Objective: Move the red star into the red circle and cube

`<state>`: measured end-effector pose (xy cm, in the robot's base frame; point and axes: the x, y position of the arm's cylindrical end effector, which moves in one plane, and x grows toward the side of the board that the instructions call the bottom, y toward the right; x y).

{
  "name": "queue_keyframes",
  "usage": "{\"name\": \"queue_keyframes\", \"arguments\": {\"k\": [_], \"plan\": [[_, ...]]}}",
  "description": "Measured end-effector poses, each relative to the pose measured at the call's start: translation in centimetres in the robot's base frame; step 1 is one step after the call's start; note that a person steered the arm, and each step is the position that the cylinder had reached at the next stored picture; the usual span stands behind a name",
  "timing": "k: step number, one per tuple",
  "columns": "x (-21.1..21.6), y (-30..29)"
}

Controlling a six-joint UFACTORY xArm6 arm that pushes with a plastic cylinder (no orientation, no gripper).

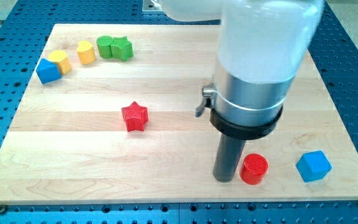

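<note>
The red star point(134, 116) lies on the wooden board left of centre. The red circle point(253, 168) lies near the board's bottom edge at the right. The blue cube point(313, 166) lies to the right of the circle, apart from it. My tip point(224, 178) rests on the board just left of the red circle, touching or nearly touching it, and far to the right of the red star. The arm's white and grey body point(253, 68) hangs above it.
At the board's top left lies a cluster: a blue block point(48, 71), a yellow block point(59, 61), a second yellow block point(86, 52), a green round block point(105, 46) and a green star point(122, 48). The board's edge point(166, 204) runs along the bottom.
</note>
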<state>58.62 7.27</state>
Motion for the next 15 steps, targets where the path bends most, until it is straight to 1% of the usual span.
{"name": "queue_keyframes", "arguments": {"k": [1,2,3,4,6,7,8,9,10,11,12,13,14,15], "plan": [[-0.9,4.1],[-1.0,4.3],[-1.2,-7.3],[-1.3,-15.5],[-1.0,-15.4],[-4.6,-19.0],[-8.8,-23.9],[-10.1,-14.9],[-10.0,-2.7],[-10.0,-3.7],[-14.4,-4.1],[-12.6,1.4],[-11.4,5.5],[-13.4,6.3]]}}
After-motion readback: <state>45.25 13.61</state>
